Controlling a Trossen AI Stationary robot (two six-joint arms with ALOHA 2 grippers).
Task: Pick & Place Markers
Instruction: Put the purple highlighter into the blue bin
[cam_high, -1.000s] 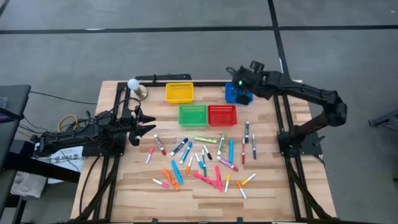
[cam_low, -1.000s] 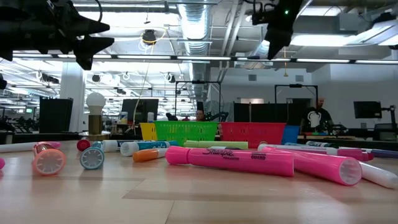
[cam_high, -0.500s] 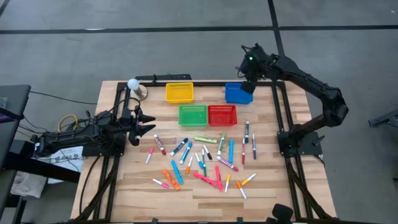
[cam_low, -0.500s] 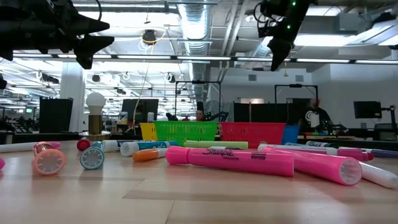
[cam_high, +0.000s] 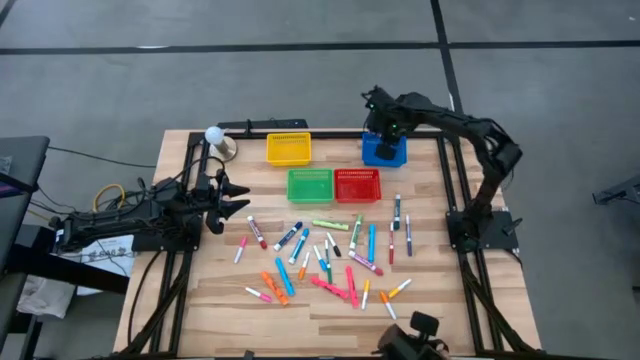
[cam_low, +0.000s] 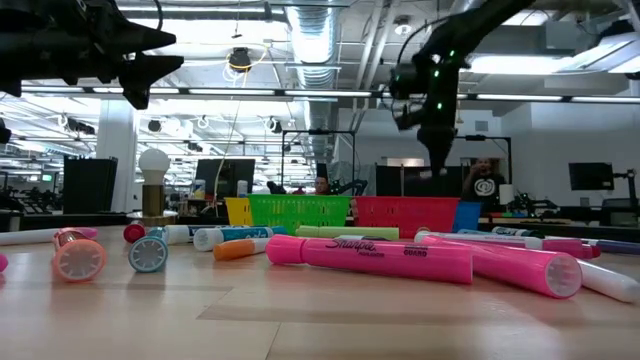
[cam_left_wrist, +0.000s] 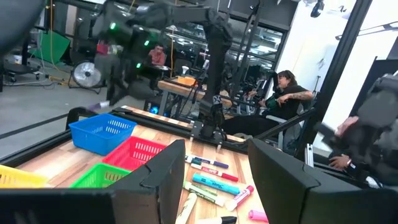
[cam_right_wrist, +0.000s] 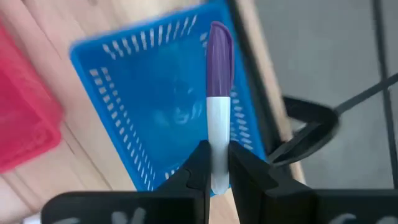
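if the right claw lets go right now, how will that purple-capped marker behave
The purple-capped marker looks stiff: it stands straight out of the right claw, pinched only at its white end. It is round and smooth, so it would probably roll on landing. It hangs over the blue basket, whose mesh walls should likely stop it. It seems light, being so thin.
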